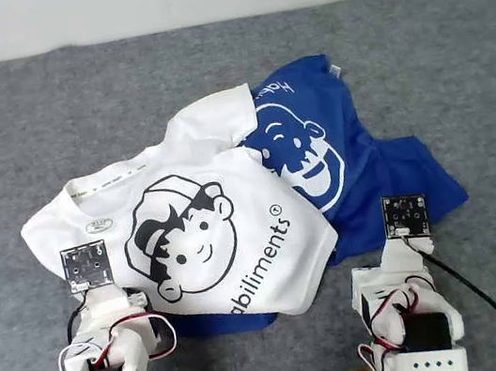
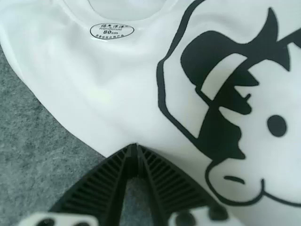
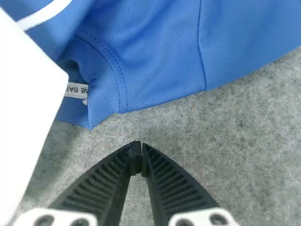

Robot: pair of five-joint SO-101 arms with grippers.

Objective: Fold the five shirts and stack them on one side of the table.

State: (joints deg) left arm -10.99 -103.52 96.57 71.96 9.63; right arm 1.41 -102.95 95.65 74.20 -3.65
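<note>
Presently nothing is folded. Left gripper closed, empty, at the edge of the white shirt, which lies spread over a rumpled blue shirt on the counter. Right gripper closed, empty, just beside the blue hem. No stack begun.
</note>
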